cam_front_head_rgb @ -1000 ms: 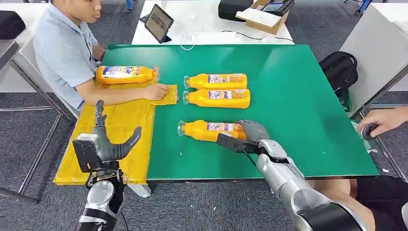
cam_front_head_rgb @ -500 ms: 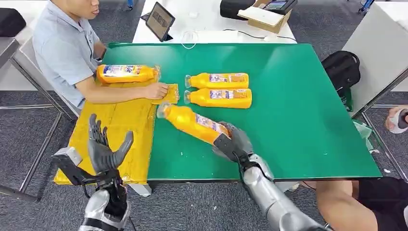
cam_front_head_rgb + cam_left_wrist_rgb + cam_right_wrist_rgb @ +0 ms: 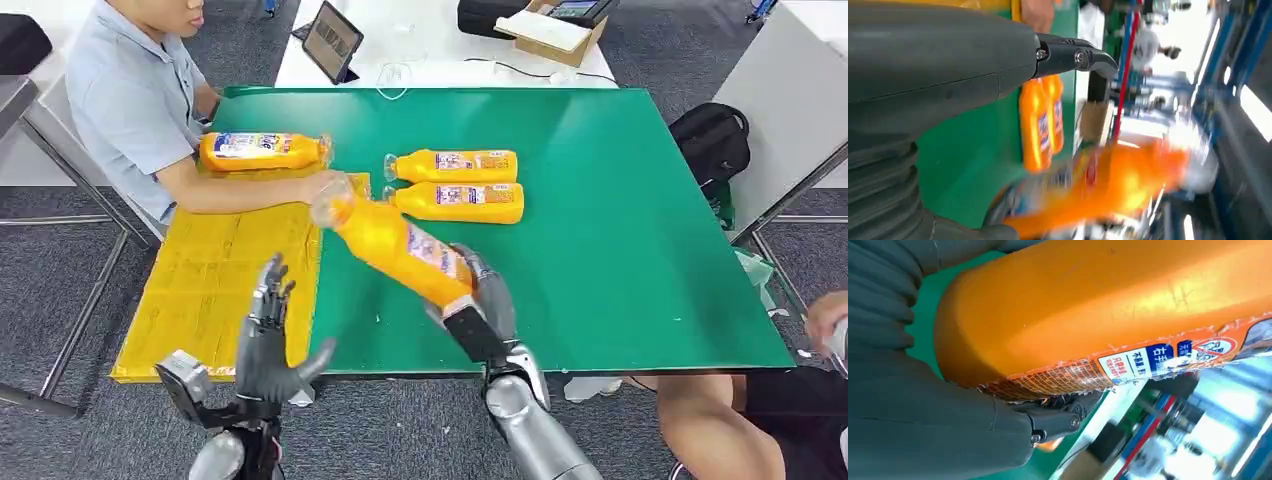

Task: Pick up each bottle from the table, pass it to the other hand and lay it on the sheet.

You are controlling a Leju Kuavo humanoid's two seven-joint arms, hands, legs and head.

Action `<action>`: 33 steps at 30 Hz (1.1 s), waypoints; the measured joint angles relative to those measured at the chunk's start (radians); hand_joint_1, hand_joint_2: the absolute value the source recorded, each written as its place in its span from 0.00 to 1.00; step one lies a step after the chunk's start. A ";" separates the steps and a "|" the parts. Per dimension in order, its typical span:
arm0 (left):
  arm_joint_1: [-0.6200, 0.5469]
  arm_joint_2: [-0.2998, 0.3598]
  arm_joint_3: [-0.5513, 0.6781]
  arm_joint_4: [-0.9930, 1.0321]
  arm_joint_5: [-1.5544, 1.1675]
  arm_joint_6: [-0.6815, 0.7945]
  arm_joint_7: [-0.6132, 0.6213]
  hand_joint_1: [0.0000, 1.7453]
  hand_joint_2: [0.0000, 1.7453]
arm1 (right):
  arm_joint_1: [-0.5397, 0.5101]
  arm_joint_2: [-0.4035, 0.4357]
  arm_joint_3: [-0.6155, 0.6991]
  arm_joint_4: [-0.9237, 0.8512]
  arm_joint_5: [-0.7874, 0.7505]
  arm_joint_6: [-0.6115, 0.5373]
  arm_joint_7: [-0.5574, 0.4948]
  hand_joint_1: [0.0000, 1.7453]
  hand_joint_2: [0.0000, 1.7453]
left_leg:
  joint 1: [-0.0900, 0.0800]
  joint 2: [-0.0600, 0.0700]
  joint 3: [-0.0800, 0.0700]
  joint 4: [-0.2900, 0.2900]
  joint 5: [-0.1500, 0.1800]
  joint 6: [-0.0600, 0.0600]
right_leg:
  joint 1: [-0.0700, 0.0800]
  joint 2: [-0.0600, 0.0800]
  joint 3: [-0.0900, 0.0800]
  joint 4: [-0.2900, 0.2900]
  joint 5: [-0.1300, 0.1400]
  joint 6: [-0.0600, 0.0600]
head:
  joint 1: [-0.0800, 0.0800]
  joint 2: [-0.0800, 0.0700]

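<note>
The held bottle (image 3: 400, 245) covers the person's hand (image 3: 325, 183) on the sheet (image 3: 225, 275), and its base is buried in the right hand (image 3: 480, 300), whose fingers wrap behind it. In the left wrist view that bottle (image 3: 1113, 187) is a blur, its label unreadable and its cap washed out; the room behind is blurred too. The right wrist view cuts the bottle (image 3: 1108, 315) off at the edges, cap out of frame. At the head view's right edge, another person's hand (image 3: 828, 318) is cropped. The tablet (image 3: 331, 42) screen is too small to read.
</note>
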 measured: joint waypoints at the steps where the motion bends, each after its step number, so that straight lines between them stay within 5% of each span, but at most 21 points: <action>1: 0.000 0.001 -0.011 0.000 -0.008 -0.007 0.000 0.00 1.00 | 0.000 0.003 0.020 0.001 0.018 0.009 0.005 1.00 1.00 | 0.000 0.000 0.000 0.000 0.000 0.000 | 0.000 0.000 0.000 0.000 0.000 0.000 | 0.000 0.000; 18: -0.097 0.005 -0.073 0.083 0.262 -0.190 0.190 0.00 1.00 | -0.062 0.107 0.278 0.135 0.087 -0.125 -0.089 1.00 1.00 | 0.000 0.000 0.000 0.000 0.000 0.000 | 0.000 0.000 0.000 0.000 0.000 0.000 | 0.000 0.000; 29: -0.081 0.026 -0.061 0.074 0.256 -0.137 0.126 0.00 1.00 | -0.131 0.131 0.344 0.259 0.054 -0.027 -0.021 1.00 1.00 | 0.000 0.000 0.000 0.000 0.000 0.000 | 0.000 0.000 -0.001 0.000 0.000 0.000 | 0.000 0.000; 31: -0.074 0.027 -0.056 0.064 0.257 -0.132 0.123 0.16 1.00 | -0.136 0.133 0.355 0.280 0.062 -0.018 -0.011 1.00 1.00 | 0.000 0.000 0.000 0.000 0.000 0.000 | 0.000 0.000 -0.001 0.000 0.000 0.000 | 0.001 0.000; 32: -0.068 0.027 -0.054 0.060 0.259 -0.129 0.122 0.86 1.00 | -0.137 0.135 0.359 0.288 0.067 -0.018 -0.009 1.00 1.00 | 0.000 0.000 0.000 0.000 0.000 0.000 | 0.000 0.000 -0.001 0.000 0.000 0.000 | 0.000 0.000; 33: -0.064 0.027 -0.052 0.057 0.266 -0.124 0.120 0.96 1.00 | -0.139 0.137 0.365 0.293 0.070 -0.018 -0.008 1.00 1.00 | 0.000 0.000 0.000 0.000 0.000 0.000 | 0.000 0.000 -0.001 0.000 0.000 0.000 | 0.000 0.000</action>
